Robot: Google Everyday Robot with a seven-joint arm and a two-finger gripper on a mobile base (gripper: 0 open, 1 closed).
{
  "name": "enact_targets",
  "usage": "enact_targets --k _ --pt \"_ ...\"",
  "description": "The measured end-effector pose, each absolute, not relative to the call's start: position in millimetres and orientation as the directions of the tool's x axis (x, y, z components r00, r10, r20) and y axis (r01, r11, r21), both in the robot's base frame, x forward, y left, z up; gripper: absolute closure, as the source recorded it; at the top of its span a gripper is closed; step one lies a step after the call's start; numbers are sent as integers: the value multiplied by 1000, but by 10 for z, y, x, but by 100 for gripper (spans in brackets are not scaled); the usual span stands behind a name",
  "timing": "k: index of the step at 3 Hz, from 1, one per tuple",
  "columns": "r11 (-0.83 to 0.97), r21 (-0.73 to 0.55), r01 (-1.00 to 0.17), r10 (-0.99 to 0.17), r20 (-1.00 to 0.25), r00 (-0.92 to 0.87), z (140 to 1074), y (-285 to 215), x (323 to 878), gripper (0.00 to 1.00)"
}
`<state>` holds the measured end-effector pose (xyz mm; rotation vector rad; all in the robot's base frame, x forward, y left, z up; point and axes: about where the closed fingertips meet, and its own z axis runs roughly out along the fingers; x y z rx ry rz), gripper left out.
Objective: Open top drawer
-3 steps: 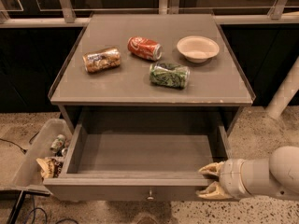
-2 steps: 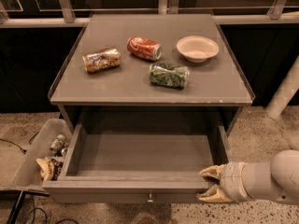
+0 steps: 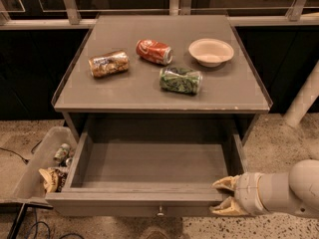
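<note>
Below the desk (image 3: 149, 91) top: top drawer (image 3: 149, 166) pulled out, grey box showing | gripper (image 3: 225, 198) at its front right corner | 2 fingers (image 3: 225, 184) spread apart, straddling the front panel edge | knob (image 3: 160, 212) centred, apart from gripper | bare floor right.

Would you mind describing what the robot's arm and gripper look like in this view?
The gripper at the lower right, by the front right corner of the top drawer, has two pale cream, pointed, claw-like fingers. Behind them sits a light grey ribbed cylindrical wrist, then a smooth, rounded white-grey arm. No cables or markings show.
</note>
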<state>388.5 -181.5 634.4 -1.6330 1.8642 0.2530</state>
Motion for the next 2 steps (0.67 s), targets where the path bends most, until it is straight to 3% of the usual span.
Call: enact_targets --k 2 --pt "210 -260 -942 -819 -573 -24 6344 -1815 3885 35"
